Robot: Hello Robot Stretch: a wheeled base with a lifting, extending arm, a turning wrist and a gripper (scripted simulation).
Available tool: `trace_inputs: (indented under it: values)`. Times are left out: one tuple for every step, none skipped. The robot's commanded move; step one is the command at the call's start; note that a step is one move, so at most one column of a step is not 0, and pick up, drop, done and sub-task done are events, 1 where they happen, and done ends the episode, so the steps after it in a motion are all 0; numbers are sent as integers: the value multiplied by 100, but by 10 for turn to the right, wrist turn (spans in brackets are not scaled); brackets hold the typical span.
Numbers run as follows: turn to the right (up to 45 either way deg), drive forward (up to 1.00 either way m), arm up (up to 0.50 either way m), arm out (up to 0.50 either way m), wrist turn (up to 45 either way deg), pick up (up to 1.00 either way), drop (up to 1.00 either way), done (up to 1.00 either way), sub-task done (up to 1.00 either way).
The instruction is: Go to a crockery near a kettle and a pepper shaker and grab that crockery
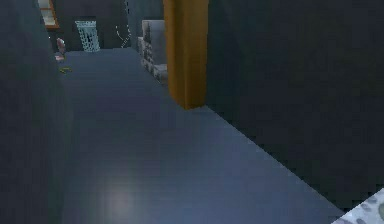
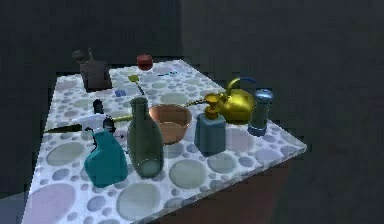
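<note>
A brown-orange bowl (image 2: 172,124) stands near the middle of a table with a spotted top (image 2: 190,176). Just right of the bowl is a golden kettle (image 2: 237,104) with a curved handle and a spout that points at the bowl. A small blue cylinder (image 2: 261,111) stands right of the kettle. In front of the kettle is a blue bottle (image 2: 211,133). A small dark shaker-like thing (image 2: 98,105) stands toward the table's left.
A grey-green vase (image 2: 144,140) and a teal bottle (image 2: 105,160) stand in front of the bowl. A dark holder (image 2: 93,72) and a small red thing (image 2: 145,61) are at the table's far end. Ahead, a blue floor (image 1: 130,150) runs between dark walls past an orange post (image 1: 185,50).
</note>
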Motion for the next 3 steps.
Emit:
trace_inputs:
  values:
    - [0,0,38,0,0,0,0,0,0]
    - [0,0,0,26,0,0,0,0,0]
    - [0,0,0,0,450,0,0,0,0]
